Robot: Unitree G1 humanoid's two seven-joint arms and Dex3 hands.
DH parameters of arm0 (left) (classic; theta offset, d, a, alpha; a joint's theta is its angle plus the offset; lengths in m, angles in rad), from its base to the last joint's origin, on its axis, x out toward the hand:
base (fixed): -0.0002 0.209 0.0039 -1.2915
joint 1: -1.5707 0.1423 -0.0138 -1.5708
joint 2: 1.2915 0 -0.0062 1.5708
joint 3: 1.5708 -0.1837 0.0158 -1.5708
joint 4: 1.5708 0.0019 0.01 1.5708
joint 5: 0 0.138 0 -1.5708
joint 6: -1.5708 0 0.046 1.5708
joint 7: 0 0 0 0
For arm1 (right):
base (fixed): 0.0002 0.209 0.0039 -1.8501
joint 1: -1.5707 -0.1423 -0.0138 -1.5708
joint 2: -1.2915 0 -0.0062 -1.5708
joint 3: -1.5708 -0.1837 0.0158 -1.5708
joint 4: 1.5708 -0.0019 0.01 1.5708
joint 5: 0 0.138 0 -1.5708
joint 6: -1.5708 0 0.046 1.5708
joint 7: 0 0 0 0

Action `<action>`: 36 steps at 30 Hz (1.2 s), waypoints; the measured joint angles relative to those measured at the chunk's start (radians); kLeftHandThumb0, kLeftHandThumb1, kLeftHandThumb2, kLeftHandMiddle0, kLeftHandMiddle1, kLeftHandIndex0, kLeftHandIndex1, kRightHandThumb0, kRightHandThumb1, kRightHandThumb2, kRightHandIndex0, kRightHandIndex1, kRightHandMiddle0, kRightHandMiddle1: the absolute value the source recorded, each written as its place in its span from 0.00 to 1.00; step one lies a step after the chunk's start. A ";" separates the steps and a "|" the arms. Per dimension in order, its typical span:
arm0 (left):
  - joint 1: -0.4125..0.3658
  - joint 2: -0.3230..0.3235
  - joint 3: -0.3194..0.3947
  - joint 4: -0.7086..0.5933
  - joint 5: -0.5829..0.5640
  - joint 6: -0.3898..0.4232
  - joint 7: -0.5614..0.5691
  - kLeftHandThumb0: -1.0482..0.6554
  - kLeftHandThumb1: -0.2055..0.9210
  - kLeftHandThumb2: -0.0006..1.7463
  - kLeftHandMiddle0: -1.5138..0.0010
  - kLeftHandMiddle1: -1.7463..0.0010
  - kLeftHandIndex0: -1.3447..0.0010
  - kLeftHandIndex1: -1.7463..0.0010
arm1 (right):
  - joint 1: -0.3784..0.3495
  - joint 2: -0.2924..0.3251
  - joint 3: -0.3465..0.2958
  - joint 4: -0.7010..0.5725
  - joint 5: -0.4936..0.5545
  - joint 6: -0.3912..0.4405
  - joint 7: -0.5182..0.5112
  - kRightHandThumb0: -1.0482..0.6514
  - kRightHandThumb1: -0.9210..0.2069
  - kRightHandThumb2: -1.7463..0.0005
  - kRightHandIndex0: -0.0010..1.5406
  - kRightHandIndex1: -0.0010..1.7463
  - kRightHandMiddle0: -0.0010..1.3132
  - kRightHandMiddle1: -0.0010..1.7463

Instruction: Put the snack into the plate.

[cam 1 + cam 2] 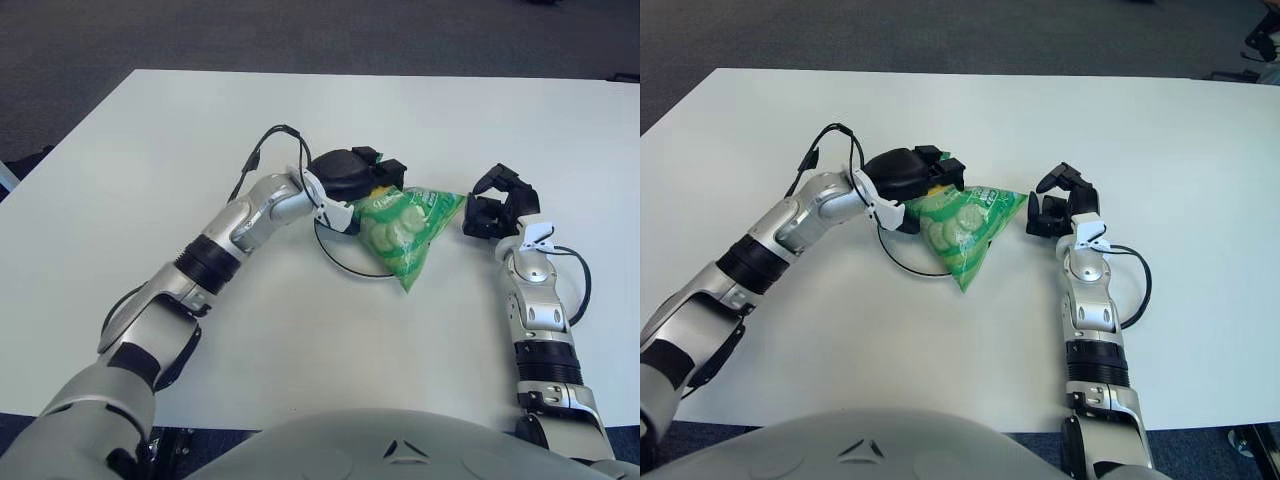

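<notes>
Snack bag (405, 230) lies over the plate (335, 255) at frame center, gripped by the left hand (350, 178); the right hand (498, 207), just right, is empty.

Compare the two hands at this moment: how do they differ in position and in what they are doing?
The left hand is over the plate and closed on the top edge of the snack bag; the right hand is beside the bag's right corner, holding nothing, fingers loosely curled. The left arm reaches in diagonally from the left; the right forearm runs nearly straight forward. Both hands are black, on silver arms, above the white table.
</notes>
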 measured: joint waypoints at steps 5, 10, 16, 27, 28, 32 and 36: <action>-0.013 0.054 0.006 -0.053 -0.062 -0.001 -0.162 0.07 0.63 0.41 1.00 0.79 1.00 0.74 | 0.004 0.003 -0.002 0.015 0.003 0.000 0.002 0.30 0.64 0.16 0.85 1.00 0.55 1.00; -0.005 0.083 0.029 -0.073 -0.114 -0.005 -0.225 0.05 0.68 0.38 1.00 0.97 1.00 0.89 | 0.007 0.003 -0.003 0.016 0.003 0.000 0.003 0.30 0.64 0.16 0.86 1.00 0.55 1.00; 0.012 0.087 0.078 -0.086 -0.164 -0.011 -0.234 0.04 0.68 0.35 1.00 1.00 1.00 0.98 | 0.007 0.003 -0.004 0.014 0.003 0.006 0.003 0.30 0.64 0.16 0.86 1.00 0.55 1.00; 0.019 0.113 0.193 -0.133 -0.252 -0.009 -0.236 0.03 0.71 0.31 1.00 1.00 1.00 1.00 | 0.007 0.003 -0.004 0.012 0.003 0.008 0.002 0.30 0.64 0.16 0.86 1.00 0.55 1.00; 0.020 0.110 0.198 -0.138 -0.267 -0.009 -0.236 0.03 0.71 0.30 1.00 1.00 1.00 1.00 | 0.007 0.003 -0.004 0.013 0.003 0.008 0.002 0.30 0.64 0.16 0.86 1.00 0.55 1.00; 0.022 0.102 0.211 -0.146 -0.321 -0.007 -0.243 0.02 0.74 0.27 1.00 1.00 1.00 1.00 | 0.007 0.003 -0.003 0.014 0.002 0.007 0.002 0.30 0.65 0.16 0.86 1.00 0.55 1.00; 0.022 0.099 0.215 -0.144 -0.348 -0.007 -0.250 0.01 0.79 0.24 1.00 1.00 1.00 1.00 | 0.007 0.003 -0.003 0.014 0.002 0.007 0.002 0.30 0.65 0.16 0.86 1.00 0.55 1.00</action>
